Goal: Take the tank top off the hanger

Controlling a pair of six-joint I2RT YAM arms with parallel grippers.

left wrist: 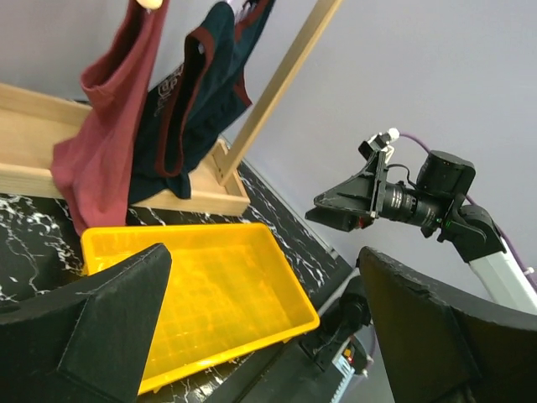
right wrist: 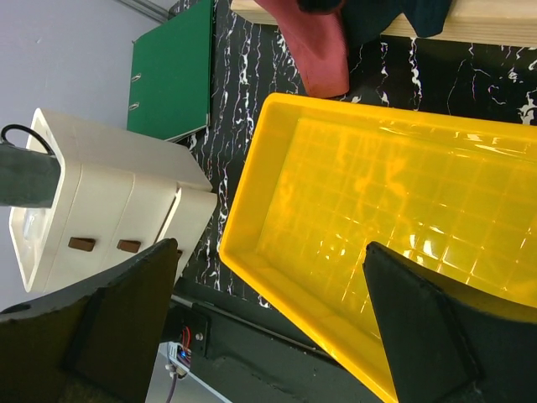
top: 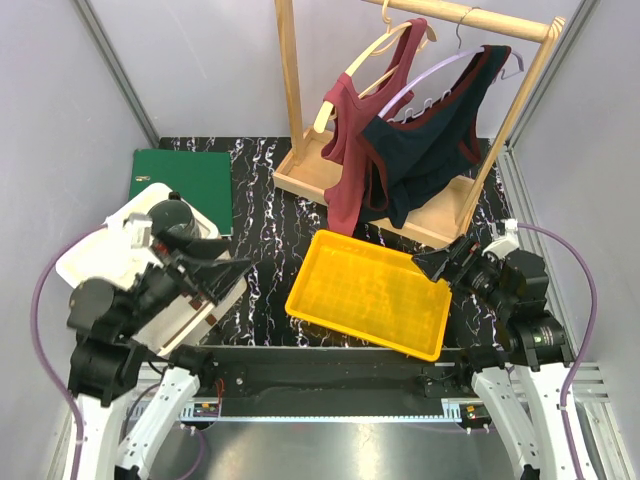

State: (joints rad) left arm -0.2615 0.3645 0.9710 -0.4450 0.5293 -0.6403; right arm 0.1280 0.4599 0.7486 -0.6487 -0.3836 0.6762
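Two tank tops hang on a wooden rack [top: 290, 90] at the back. A maroon tank top [top: 350, 150] hangs on a cream hanger [top: 365, 60]; a dark navy tank top [top: 430, 150] with maroon trim hangs on a pale lilac hanger [top: 440, 70]. Both tops show in the left wrist view, maroon [left wrist: 105, 151] and navy [left wrist: 197, 92]. My left gripper [top: 235, 268] is open and empty, raised at the left near the white drawers. My right gripper [top: 430, 262] is open and empty, at the yellow tray's right corner. Both are clear of the clothes.
A yellow tray [top: 310, 295] lies empty in the middle of the black marble mat [top: 260, 200]. A white drawer unit [top: 95, 255] stands at the left, a green binder [top: 185, 180] behind it. The rack's wooden base [top: 300, 175] lies behind the tray.
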